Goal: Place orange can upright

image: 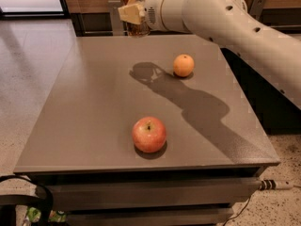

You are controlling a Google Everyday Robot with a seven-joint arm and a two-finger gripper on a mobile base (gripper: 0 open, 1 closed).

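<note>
My gripper is at the top of the camera view, above the far edge of the grey table. It is shut on the orange can, a shiny orange-brown can held roughly upright in the air, well above the tabletop. The pale fingers cover part of the can's body. The white arm reaches in from the right. Its shadow falls on the table's middle.
A round orange fruit sits on the table at the back right. A red apple sits near the front centre. The table's front edge is close to the apple. Wooden panels stand behind the table.
</note>
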